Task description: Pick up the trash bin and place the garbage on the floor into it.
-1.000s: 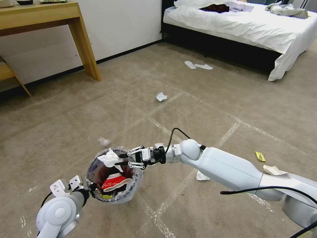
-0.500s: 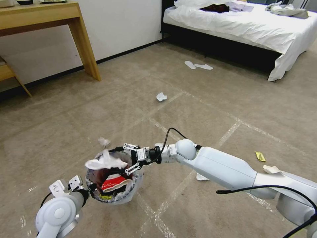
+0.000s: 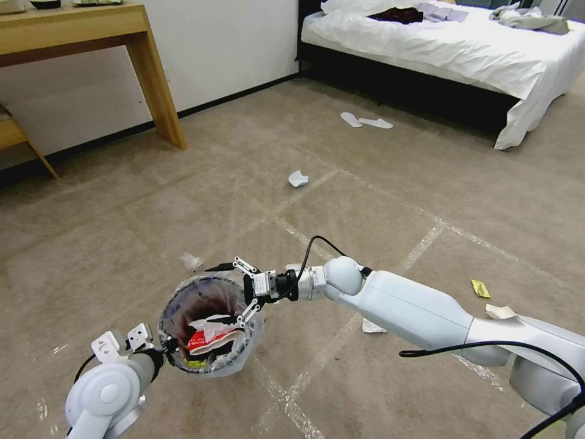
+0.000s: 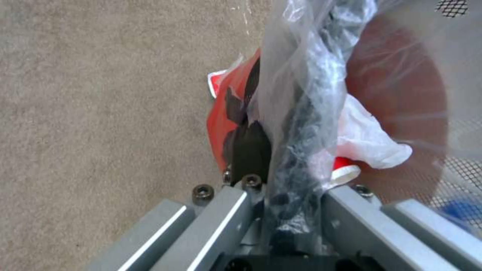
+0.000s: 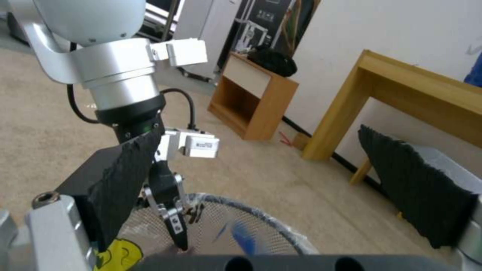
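Right gripper (image 3: 226, 294) over the far right rim of the trash bin (image 3: 173, 305), fingers spread wide, nothing between them; one finger (image 3: 218, 267) reaches past the rim on the far side, the other (image 3: 239, 319) is over the bin's opening. Left gripper (image 3: 163, 349) clamped on the bin's near left rim and its clear liner (image 4: 301, 113), holding the bin above the floor (image 3: 122, 231). Inside the bin: white tissue (image 3: 210, 328) on top of a red-white paper cup (image 3: 204, 341).

Floor: beige carpet with shiny tape lines. Litter lying loose: white paper scrap (image 3: 298, 178) far centre, small tissue (image 3: 191, 261) just beyond the bin, yellow wrapper (image 3: 480, 288) and crumpled paper (image 3: 503, 313) to the right, white piece (image 3: 372, 326) under the right arm.

Room: wooden desk (image 3: 146, 55) far left, bed (image 3: 463, 55) far right, two white slippers (image 3: 365, 121) near the bed
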You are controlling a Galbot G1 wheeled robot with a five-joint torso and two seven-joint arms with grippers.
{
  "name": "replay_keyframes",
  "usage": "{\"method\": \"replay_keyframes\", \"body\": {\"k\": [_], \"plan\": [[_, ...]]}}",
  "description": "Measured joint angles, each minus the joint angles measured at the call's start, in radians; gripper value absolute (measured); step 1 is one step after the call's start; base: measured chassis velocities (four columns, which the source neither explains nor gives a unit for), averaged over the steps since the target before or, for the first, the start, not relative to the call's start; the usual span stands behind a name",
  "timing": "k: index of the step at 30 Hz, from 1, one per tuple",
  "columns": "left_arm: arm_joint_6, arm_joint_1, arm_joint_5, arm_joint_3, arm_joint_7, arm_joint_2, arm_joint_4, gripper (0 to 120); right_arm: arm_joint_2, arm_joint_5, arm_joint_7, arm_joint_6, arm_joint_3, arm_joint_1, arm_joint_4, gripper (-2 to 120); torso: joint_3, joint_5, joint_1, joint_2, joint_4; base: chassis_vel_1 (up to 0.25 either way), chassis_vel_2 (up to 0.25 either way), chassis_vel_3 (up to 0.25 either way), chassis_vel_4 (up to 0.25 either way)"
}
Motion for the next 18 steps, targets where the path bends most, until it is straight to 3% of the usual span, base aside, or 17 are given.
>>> {"method": "replay_keyframes", "body": {"k": [5,11,16,18], "plan": [[0.0,-0.001,-0.004,0.0,-0.003,0.003,0.0,0,0.0,0.005,0.002,0.005,0.01,-0.007,0.0,100,0.0,0.0,0.0,0.0,0.0,0.0,0.0,0.0,0.0],[0.003,-0.001,-0.019,-0.007,-0.014,0.004,-0.002,0,-0.012,0.022,0.038,-0.003,0.153,-0.041,0.03,100,0.0,0.0,0.0,0.0,0.0002,0.0,0.0,0.0,0.0],[0.002,0.002,-0.019,-0.015,-0.018,0.006,-0.006,0,-0.06,0.043,0.116,-0.021,0.272,-0.102,0.071,100,0.0,0.0001,0.0,0.0,-0.0001,0.0,0.0,0.0,0.0],[0.001,0.009,-0.019,-0.022,-0.018,0.006,-0.009,0,-0.105,0.041,0.2,-0.051,0.383,-0.182,0.116,100,0.0,0.0001,0.0,0.0,-0.0003,0.0,0.0,0.0,0.0]]}}
